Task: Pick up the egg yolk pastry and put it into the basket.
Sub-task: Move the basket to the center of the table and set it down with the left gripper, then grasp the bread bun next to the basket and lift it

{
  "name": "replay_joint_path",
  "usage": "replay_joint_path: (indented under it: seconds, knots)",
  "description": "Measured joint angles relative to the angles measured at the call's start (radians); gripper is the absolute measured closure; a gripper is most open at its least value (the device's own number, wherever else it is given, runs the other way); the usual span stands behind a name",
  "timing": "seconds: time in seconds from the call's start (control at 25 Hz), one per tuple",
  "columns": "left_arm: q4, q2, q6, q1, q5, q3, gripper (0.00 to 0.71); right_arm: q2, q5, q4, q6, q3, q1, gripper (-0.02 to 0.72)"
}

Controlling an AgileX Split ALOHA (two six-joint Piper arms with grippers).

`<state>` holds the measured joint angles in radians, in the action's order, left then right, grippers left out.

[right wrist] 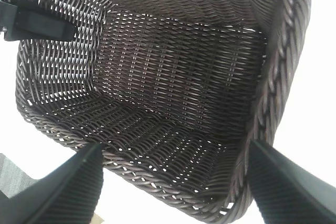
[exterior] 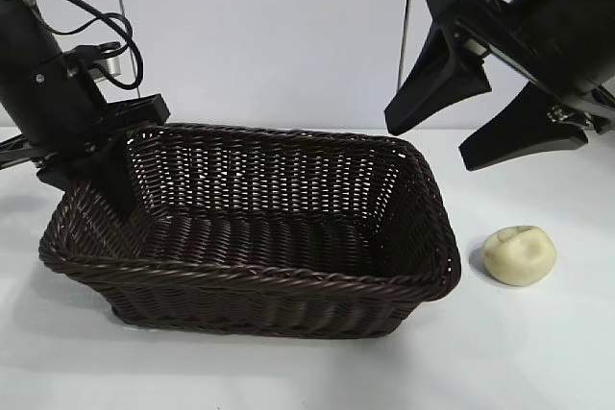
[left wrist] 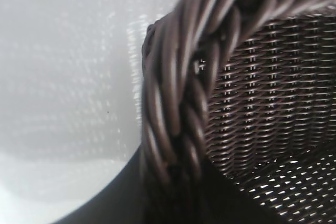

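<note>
Nearest the exterior camera stood the basket [exterior: 259,285], filling the lower left and centre of the frame on the white table [exterior: 538,352], its interior holding nothing. The egg yolk pastry [exterior: 520,254] lay on the table at lower right, just beside the basket's right end wall but apart from it, not yet lifted. The right gripper [exterior: 485,132] hung at upper right, above and slightly left of the pastry, its fingers spread wide and holding nothing; its wrist view looked down into the basket rather than at the pastry. The left gripper [exterior: 101,175] was at the left end of the basket, one finger inside the wall, and the left wrist view showed the braided rim between its fingers, which appeared clamped on that rim. Risks noted: the pastry sat close to the flaring wall, so a descending right finger could strike the rim or wedge between wall and pastry, nudging the basket or rolling the pastry away. The rounded dome offered little flat purchase, and a grip placed off centre could squeeze it out sideways; it looked soft, so too firm a closure might dent it. If the left hold on the rim slipped, the basket could shift during placement, in my judgement.
</note>
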<state>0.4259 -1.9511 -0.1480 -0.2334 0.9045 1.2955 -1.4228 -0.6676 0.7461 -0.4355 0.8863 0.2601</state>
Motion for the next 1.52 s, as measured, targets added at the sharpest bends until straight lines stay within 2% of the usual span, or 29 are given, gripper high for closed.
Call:
replay_joint_path:
  seconds: [0.12, 0.2, 0.4, 0.44, 0.52, 0.88, 1.16, 1.36, 1.52]
  knots:
    - [0.000, 0.000, 0.000, 0.000, 0.000, 0.000, 0.606, 0.000, 0.000, 0.001, 0.000, 0.000, 0.000, 0.155]
    - [0.004, 0.000, 0.000, 0.000, -0.002, 0.000, 0.550, 0.000, 0.000, 0.001, 0.000, 0.000, 0.000, 0.155]
    - [0.013, 0.004, 0.000, 0.000, -0.001, 0.000, 0.162, 0.000, 0.001, 0.001, 0.000, 0.000, 0.000, 0.155]
    - [0.013, 0.005, 0.000, 0.000, 0.007, 0.001, 0.119, 0.000, 0.001, 0.001, 0.000, 0.000, 0.000, 0.155]
    - [0.013, 0.007, 0.000, 0.000, 0.016, 0.002, 0.079, 0.000, 0.001, 0.001, 0.000, 0.000, 0.000, 0.155]
    - [-0.035, 0.152, 0.000, 0.000, 0.034, 0.002, 0.052, 0.000, 0.001, 0.001, 0.000, 0.000, 0.000, 0.155]
    - [-0.210, 0.235, 0.047, 0.014, 0.078, 0.006, 0.052, 0.000, 0.001, 0.001, 0.000, 0.000, 0.000, 0.155]
    - [-0.341, 0.237, 0.108, 0.109, 0.099, 0.026, 0.052, 0.000, 0.001, 0.001, 0.000, 0.000, 0.000, 0.155]
    - [-0.368, 0.237, 0.119, 0.185, 0.111, 0.035, 0.052, 0.000, 0.001, 0.001, 0.000, 0.000, 0.000, 0.155]
